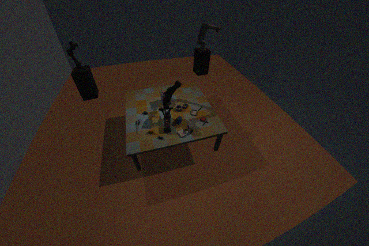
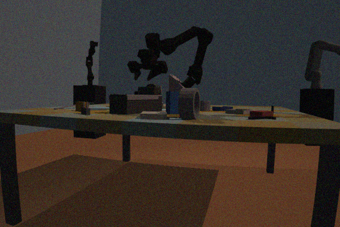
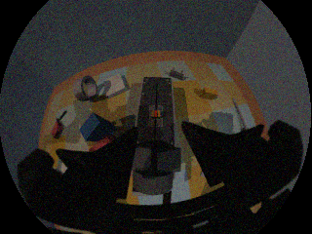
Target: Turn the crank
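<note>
The machine (image 1: 167,125) (image 2: 144,105) (image 3: 146,124) is a long dark grey body on the table. In the wrist view a dark slot runs along its top, and a small red and orange patch (image 3: 156,113) lies at the slot. The red pointer and brass zero marks cannot be told apart there, nor whether they are level. Bulky grey parts (image 3: 168,159) stand at the body's near end. The crank handle cannot be made out. My gripper (image 2: 142,79) (image 3: 159,127) is open, with nothing seen between its fingers. It hangs above the machine, fingertips pointing down.
On one side of the machine stand a blue block (image 2: 172,102) (image 3: 97,128), a grey ring (image 2: 188,103) (image 3: 89,88) and a red object (image 2: 261,114) (image 3: 57,129). A pale flat piece (image 2: 153,115) (image 3: 113,84) lies near the ring. A yellow piece (image 3: 209,91) lies on the other side.
</note>
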Robot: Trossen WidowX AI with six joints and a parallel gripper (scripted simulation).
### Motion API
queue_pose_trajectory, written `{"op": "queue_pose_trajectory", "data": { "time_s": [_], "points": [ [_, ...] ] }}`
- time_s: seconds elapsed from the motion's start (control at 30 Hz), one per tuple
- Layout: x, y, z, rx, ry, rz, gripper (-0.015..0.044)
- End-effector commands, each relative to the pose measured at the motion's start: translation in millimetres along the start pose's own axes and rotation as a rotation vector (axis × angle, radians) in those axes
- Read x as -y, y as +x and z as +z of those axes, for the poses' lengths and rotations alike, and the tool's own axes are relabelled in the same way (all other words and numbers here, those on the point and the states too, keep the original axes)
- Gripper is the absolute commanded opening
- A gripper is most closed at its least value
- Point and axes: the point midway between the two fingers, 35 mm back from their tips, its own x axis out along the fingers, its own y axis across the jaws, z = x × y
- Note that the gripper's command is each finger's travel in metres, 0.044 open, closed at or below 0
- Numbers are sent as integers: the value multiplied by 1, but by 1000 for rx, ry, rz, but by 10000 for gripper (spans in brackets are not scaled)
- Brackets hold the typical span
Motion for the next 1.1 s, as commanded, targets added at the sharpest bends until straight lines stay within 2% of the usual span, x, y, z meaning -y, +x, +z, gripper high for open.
{"op": "queue_pose_trajectory", "data": {
  "time_s": [0.0, 0.27, 0.83, 1.07],
  "points": [
    [0, 0, 0, 0, 0, 0, 204],
    [0, 0, 0, 0, 0, 0, 0],
    [0, 0, 0, 0, 0, 1, 0],
    [0, 0, 0, 0, 0, 1, 184]
  ]
}}
